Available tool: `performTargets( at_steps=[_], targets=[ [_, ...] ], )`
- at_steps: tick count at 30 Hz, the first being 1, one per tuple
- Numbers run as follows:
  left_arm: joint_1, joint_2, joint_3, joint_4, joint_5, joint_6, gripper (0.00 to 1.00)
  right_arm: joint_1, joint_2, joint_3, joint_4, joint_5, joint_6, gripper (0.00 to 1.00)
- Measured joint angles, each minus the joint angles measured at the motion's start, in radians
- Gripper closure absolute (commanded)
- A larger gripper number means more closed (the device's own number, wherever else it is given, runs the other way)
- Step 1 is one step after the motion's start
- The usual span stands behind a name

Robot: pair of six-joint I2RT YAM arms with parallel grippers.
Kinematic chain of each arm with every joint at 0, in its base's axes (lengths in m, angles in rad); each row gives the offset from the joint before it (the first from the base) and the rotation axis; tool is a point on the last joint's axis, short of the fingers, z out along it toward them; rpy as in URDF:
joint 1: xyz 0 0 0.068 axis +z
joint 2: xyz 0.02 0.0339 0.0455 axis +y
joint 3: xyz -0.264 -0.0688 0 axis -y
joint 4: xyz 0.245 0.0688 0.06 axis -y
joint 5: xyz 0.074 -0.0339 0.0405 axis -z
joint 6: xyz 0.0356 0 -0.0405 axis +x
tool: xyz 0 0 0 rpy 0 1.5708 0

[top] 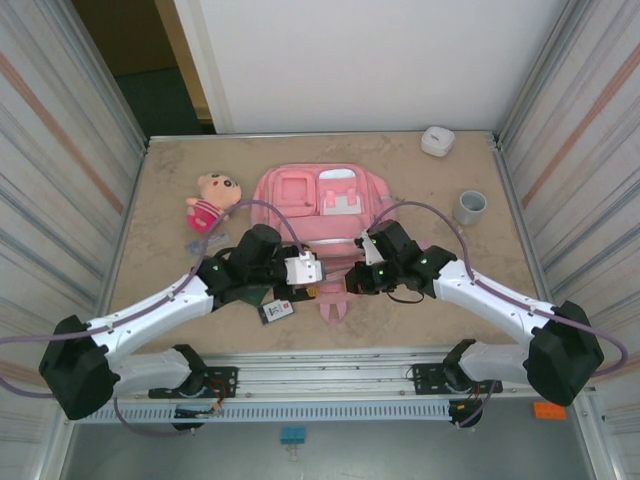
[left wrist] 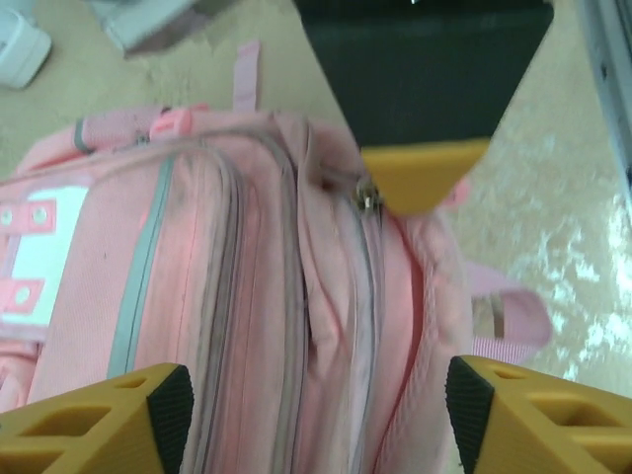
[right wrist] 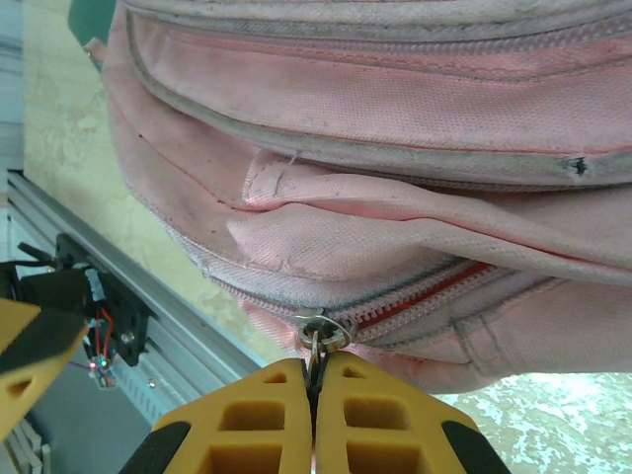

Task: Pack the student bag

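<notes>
The student bag (right wrist: 395,99) is matt woven pink cloth, its zip ring (right wrist: 321,331) shiny metal, the table (top: 400,160) smooth and marbled.

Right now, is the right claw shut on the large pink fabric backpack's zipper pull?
Yes, the right claw pinches the metal zipper pull of the large pink fabric backpack between closed fingers.

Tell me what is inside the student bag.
Nothing inside shows: pink fabric covers the interior of the student bag. The right end effector pinches a zip pull, and beside it only a thin red line runs along the zip. Any contents are hidden.
</notes>
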Motion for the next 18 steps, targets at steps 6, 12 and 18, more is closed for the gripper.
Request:
performTargets(
  at_steps=[6,12,18],
  targets=[
    [-0.014,0.126,-0.005,0.071,-0.032,-0.030,0.59,0.016,-0.009,0.009,0.005,-0.013,-0.013,1.00],
    [-0.021,0.170,-0.004,0.069,-0.051,-0.016,0.83,-0.039,-0.044,0.013,-0.039,-0.019,-0.018,1.00],
    [-0.008,0.113,-0.011,0.087,-0.030,0.006,0.99,-0.147,-0.081,0.027,-0.094,-0.058,-0.071,1.00]
  ],
)
